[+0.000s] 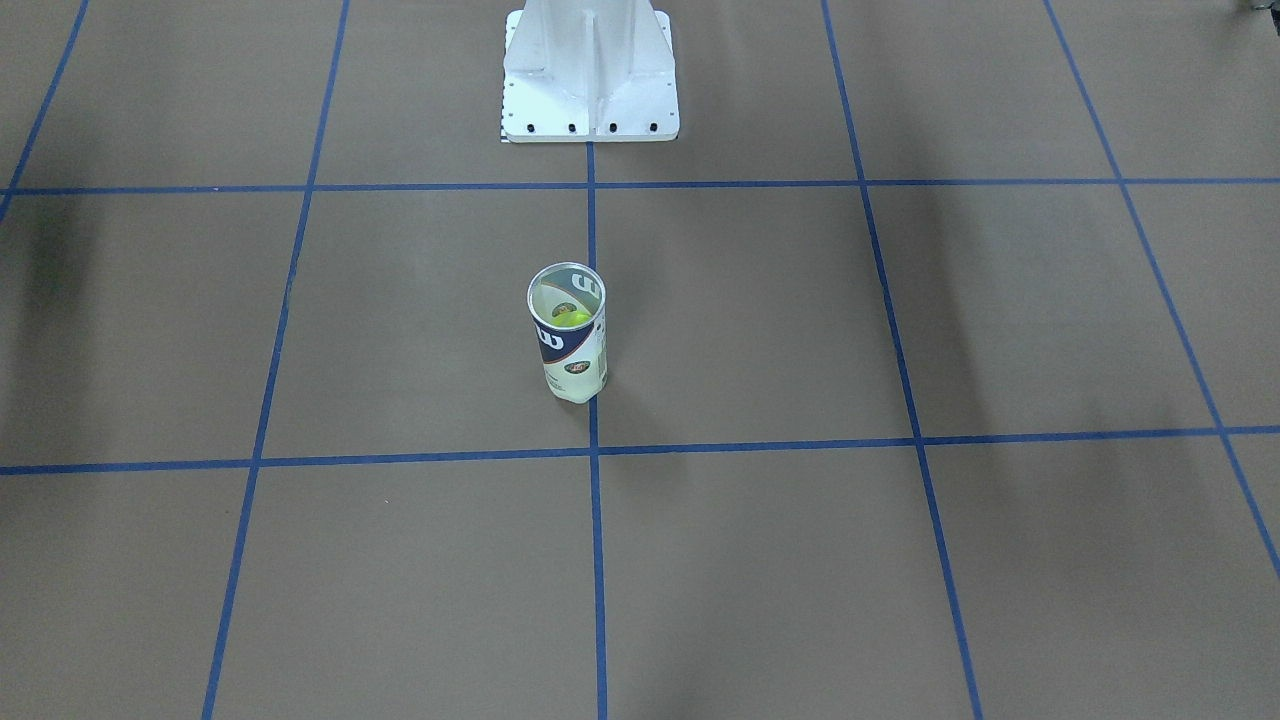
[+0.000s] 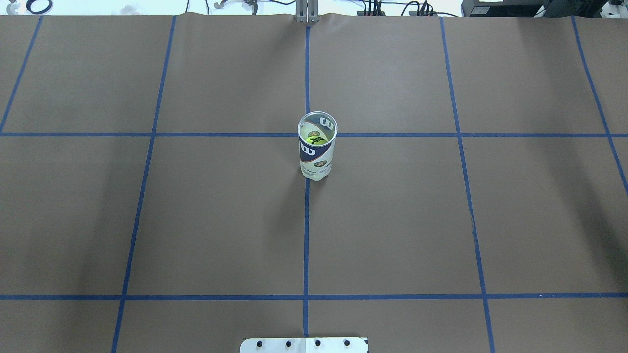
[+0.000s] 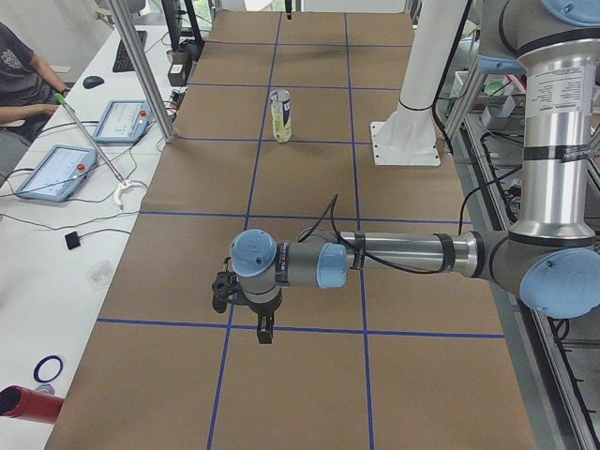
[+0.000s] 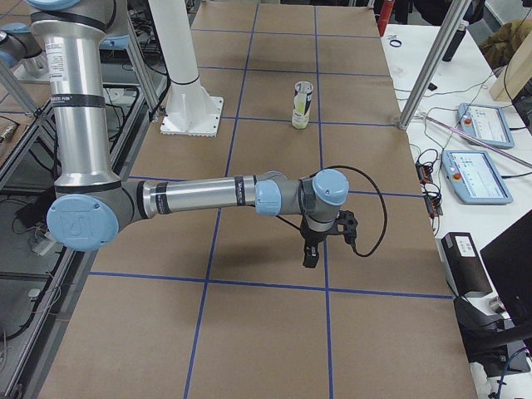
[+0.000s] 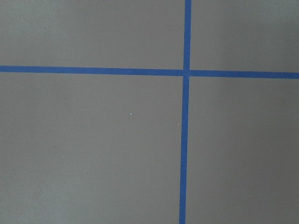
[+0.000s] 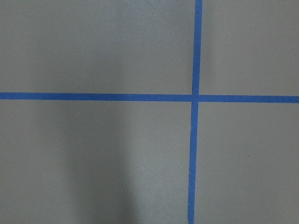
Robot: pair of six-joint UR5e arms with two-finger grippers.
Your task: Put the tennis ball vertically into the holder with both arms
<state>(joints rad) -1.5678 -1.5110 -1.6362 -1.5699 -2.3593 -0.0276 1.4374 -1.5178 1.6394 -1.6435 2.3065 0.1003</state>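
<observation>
**Left gripper** (image 3: 263, 330): points down over a crossing of blue tape (image 5: 185, 140) on the table (image 2: 221, 220). This side view does not show whether the jaws are apart or together.

**Right gripper** (image 4: 309, 256): also points down, and the state of its jaws likewise cannot be told.

**Can** (image 2: 317, 152): stands upright and open-topped, well apart from both grippers, between them and in front of the white base stand (image 1: 590, 80). A yellow-green ball (image 2: 315, 140) lies inside.
</observation>
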